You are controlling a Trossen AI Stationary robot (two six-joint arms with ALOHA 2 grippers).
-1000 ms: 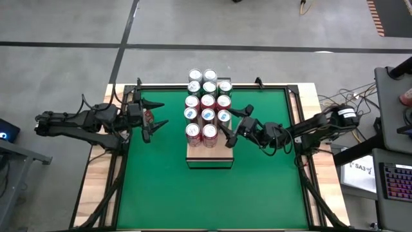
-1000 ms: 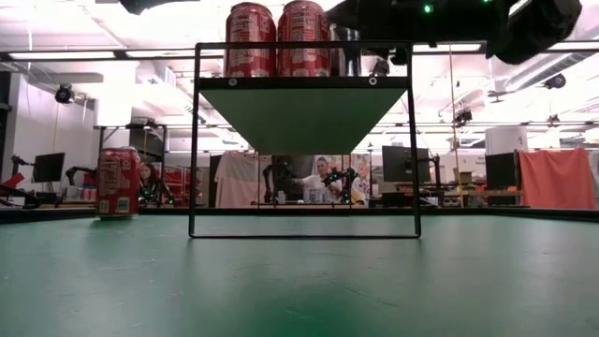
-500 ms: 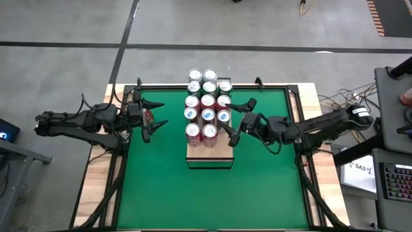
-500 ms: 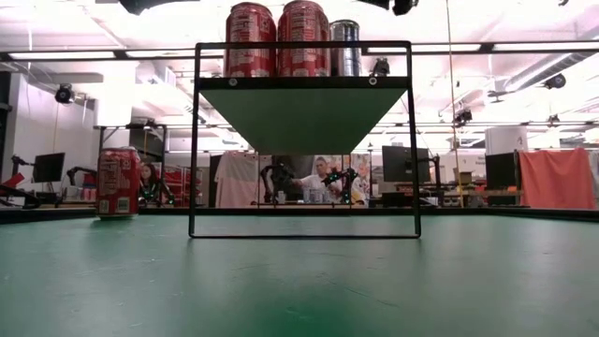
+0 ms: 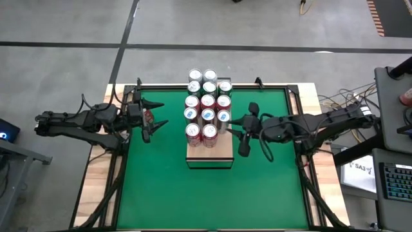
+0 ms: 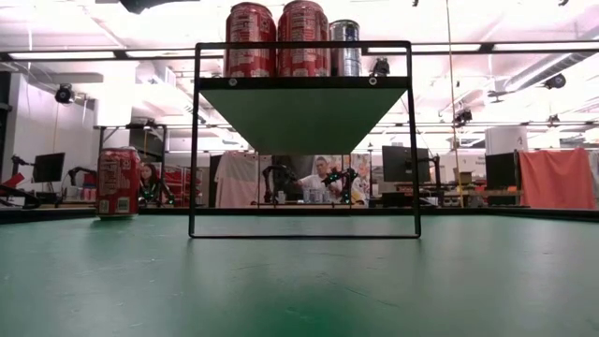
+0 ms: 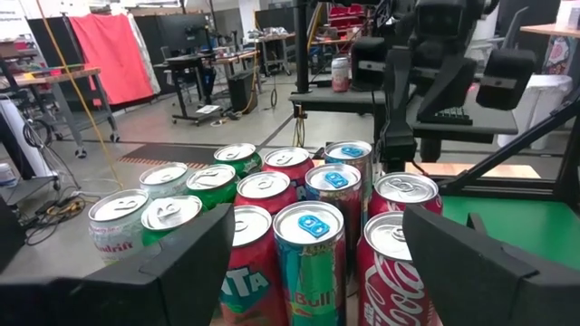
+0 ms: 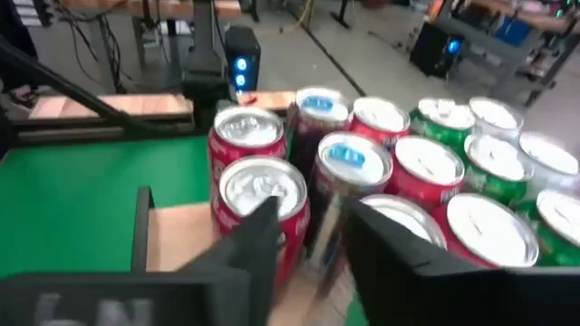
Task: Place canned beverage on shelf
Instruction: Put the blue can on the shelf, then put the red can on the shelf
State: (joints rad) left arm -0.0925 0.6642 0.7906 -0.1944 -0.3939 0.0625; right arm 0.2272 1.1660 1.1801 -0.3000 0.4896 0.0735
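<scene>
The shelf (image 5: pixel 209 153) stands mid-table on a dark frame (image 6: pixel 192 140), its far part packed with several upright cans (image 5: pixel 207 101), red, green and silver. A silver can (image 6: pixel 344 47) stands at the right of the second row. One red can (image 6: pixel 119 183) stands on its base on the green mat at the left, below my left gripper (image 5: pixel 165 113). That gripper hangs open and level, facing the shelf cans (image 7: pixel 308 226). My right gripper (image 5: pixel 248 129) hovers to the right of the shelf, closing, nothing between its fingers (image 8: pixel 263 235).
Open green mat (image 5: pixel 206 200) lies on the near side of the shelf and under it. A pale wooden rim (image 5: pixel 96 180) borders the mat. A desk with a keyboard (image 5: pixel 396 180) sits off the right edge. People sit at benches in the room beyond (image 6: pixel 323 178).
My right gripper has drawn back from the cans at the shelf's right side toward the table's right edge and has risen, leaving the top of the low view. It has tipped up from pointing downward to nearly level. The cans stand as before.
</scene>
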